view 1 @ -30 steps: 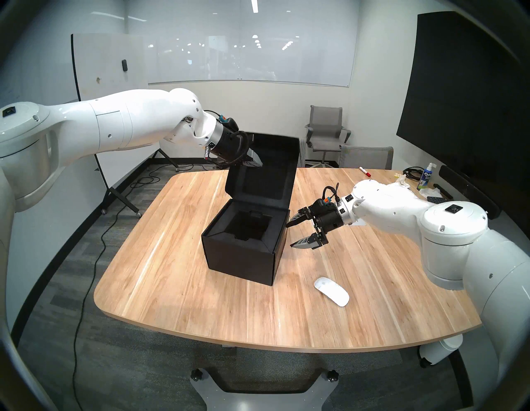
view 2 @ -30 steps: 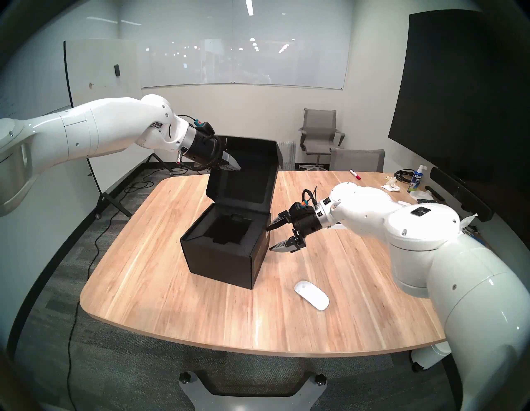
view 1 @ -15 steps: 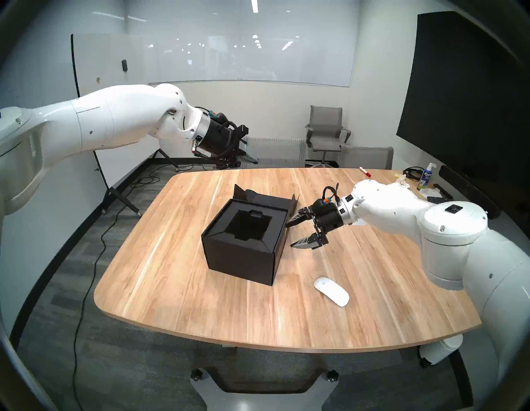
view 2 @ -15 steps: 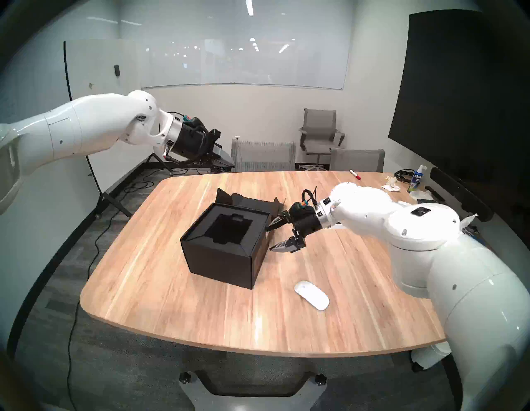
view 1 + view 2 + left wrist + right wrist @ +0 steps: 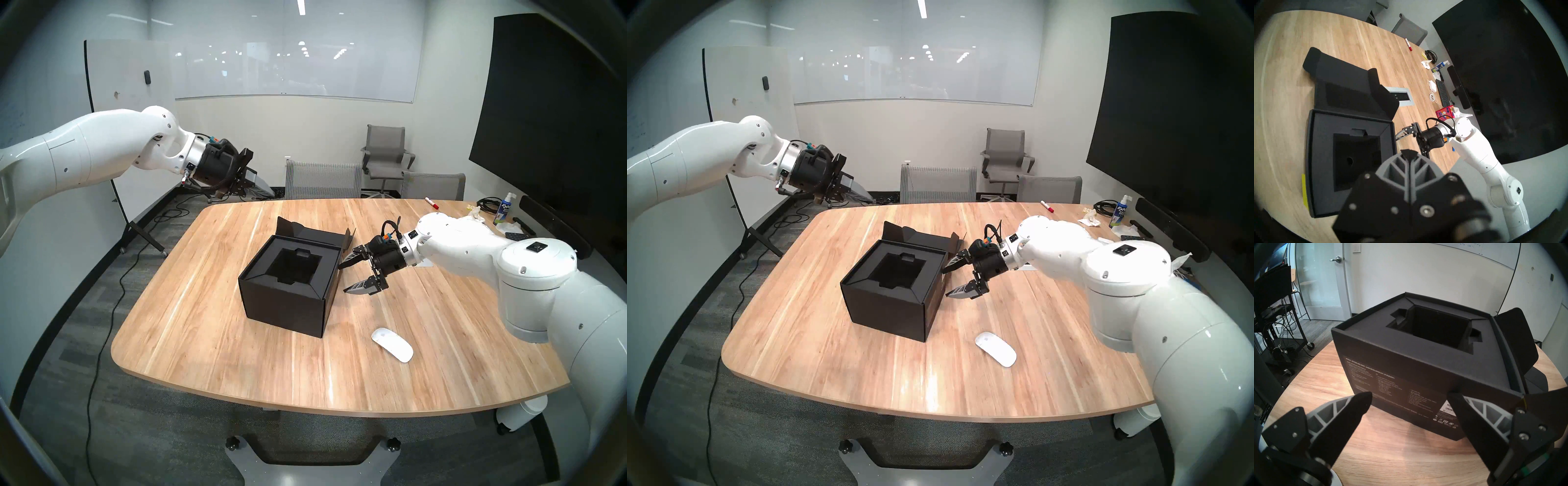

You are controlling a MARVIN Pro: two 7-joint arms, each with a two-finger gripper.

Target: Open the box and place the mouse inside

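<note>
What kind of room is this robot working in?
Most likely an office meeting room: a big wooden table, grey office chairs beyond it, a glass whiteboard on the far wall, and a large dark screen.

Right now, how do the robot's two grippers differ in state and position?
The left gripper is shut, its fingers pressed together; the right gripper is open. The left hangs high above the table's left part, away from the box; the right sits low, beside the box's right wall. Both hold nothing.

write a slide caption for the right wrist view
Open right gripper facing the printed side of the opened black box, its lid folded back and the recessed insert empty.
</note>
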